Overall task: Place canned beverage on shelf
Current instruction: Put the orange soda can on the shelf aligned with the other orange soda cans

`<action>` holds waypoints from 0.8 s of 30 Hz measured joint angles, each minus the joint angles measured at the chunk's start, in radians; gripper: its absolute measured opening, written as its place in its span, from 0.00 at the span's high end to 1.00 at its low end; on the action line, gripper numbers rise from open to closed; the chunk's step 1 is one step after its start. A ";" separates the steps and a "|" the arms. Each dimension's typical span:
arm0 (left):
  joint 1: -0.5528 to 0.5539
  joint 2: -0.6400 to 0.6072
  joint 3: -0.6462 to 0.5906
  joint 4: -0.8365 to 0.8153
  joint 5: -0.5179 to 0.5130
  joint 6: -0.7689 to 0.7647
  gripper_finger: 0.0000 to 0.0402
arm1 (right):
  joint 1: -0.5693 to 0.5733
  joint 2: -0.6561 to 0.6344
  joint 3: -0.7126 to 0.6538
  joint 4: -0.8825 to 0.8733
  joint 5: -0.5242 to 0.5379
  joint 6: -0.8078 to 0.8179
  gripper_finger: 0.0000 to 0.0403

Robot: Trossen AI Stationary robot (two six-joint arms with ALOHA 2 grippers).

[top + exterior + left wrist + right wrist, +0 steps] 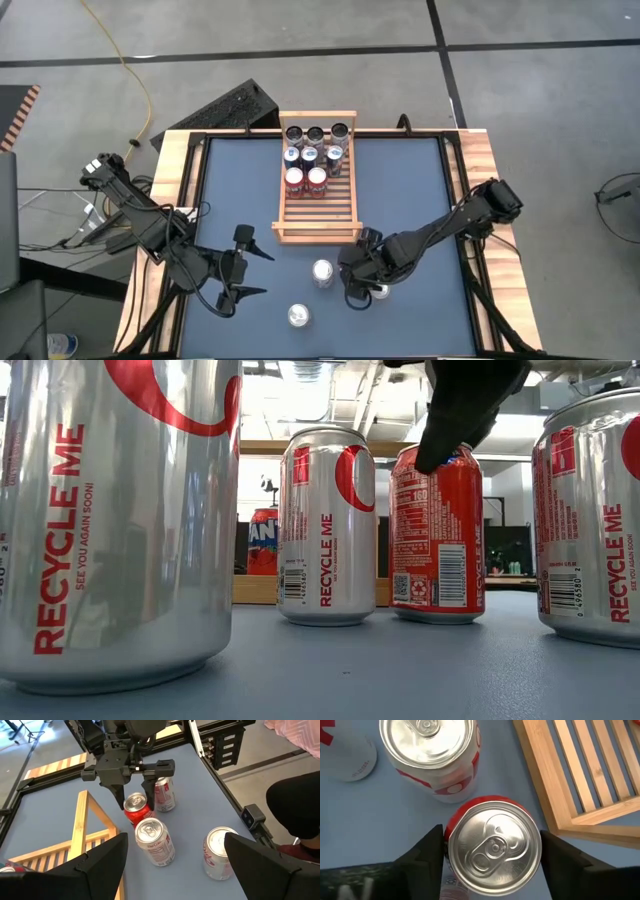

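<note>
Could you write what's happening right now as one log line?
right gripper: straddling red can, closing | left gripper: open, waiting | shelf: eight cans

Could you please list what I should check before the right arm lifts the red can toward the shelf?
1. Right gripper around the red can: ok.
2. Grip firm on the can: cannot tell.
3. Red can upright on the table: ok.
4. Free slats at the shelf's near end: ok.
5. Clearance from the neighbouring silver can: cannot tell, it stands very close.
6. Left gripper open, off to the side of the path: ok.
</note>
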 joint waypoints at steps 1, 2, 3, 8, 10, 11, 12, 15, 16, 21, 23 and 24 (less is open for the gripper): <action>0.000 0.000 0.000 0.000 0.000 0.000 0.21 | 0.002 0.000 0.000 -0.001 -0.003 -0.001 0.42; 0.000 0.000 0.000 -0.001 0.000 0.000 0.21 | 0.002 -0.001 0.000 -0.001 -0.003 -0.003 0.44; 0.000 0.000 0.000 -0.002 0.000 0.000 0.21 | 0.005 -0.001 0.000 -0.003 -0.002 -0.003 0.46; 0.000 0.000 0.000 -0.003 0.000 0.002 0.21 | 0.028 -0.001 0.001 -0.004 0.009 -0.098 0.50; 0.000 0.000 0.000 -0.004 0.000 0.003 0.21 | 0.032 -0.001 0.001 -0.005 0.008 -0.142 0.49; 0.000 0.000 0.000 -0.004 0.000 0.003 0.21 | 0.034 -0.001 0.001 -0.004 0.002 -0.164 0.48; 0.000 0.000 0.000 -0.004 0.000 0.003 0.21 | 0.034 -0.001 0.001 -0.004 -0.006 -0.190 0.48; 0.000 0.000 0.000 -0.004 0.000 0.008 0.21 | 0.036 -0.001 0.002 -0.004 -0.022 -0.307 0.48; 0.000 0.000 0.000 -0.004 0.000 0.010 0.21 | 0.036 -0.001 0.002 -0.004 -0.031 -0.356 0.48; 0.000 0.000 0.000 -0.004 -0.001 0.010 0.21 | 0.032 0.000 0.039 -0.060 -0.106 -0.549 0.48; 0.000 0.000 0.000 -0.004 -0.002 0.009 0.21 | 0.027 0.002 0.057 -0.083 -0.145 -0.611 0.48; 0.000 0.000 0.000 -0.004 -0.002 0.009 0.21 | 0.024 0.003 0.067 -0.095 -0.163 -0.650 0.48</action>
